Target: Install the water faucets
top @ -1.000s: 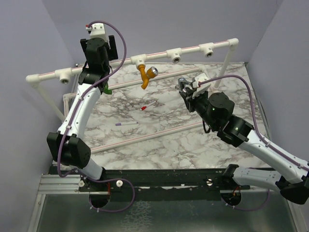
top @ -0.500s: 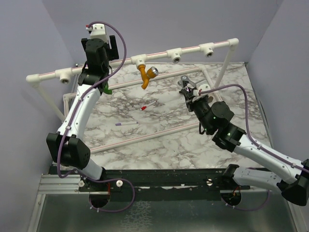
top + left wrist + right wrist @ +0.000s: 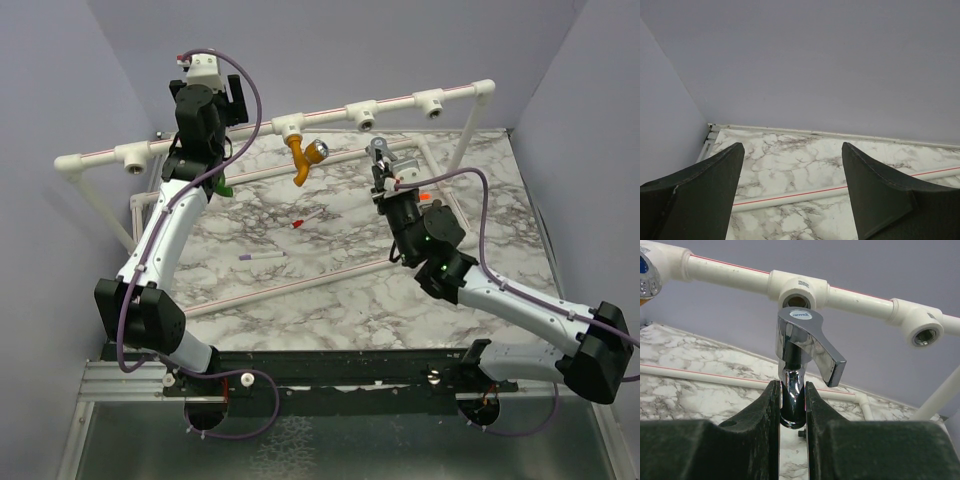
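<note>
My right gripper (image 3: 792, 385) is shut on the stem of the grey metal faucet (image 3: 800, 340), holding it upright just in front of a white tee joint (image 3: 797, 290) on the pipe rail. From above, that faucet (image 3: 378, 152) sits a little short of the rail (image 3: 400, 103). The mustard-orange faucet (image 3: 300, 155) hangs from another tee (image 3: 290, 125). A green faucet (image 3: 224, 187) peeks out beside my left arm; whether it is mounted is hidden. My left gripper (image 3: 792, 150) is open and empty, facing the back wall.
Two thin pens lie mid-table, one red-tipped (image 3: 305, 218) and one purple-tipped (image 3: 260, 256). An open tee (image 3: 920, 325) lies right of the held faucet, and another (image 3: 133, 155) sits at the rail's left end. Low pipes with red stripes (image 3: 290, 285) cross the marble top.
My right arm has carried the grey faucet closer to the pipe rail. The left arm has hardly moved and stays open.
</note>
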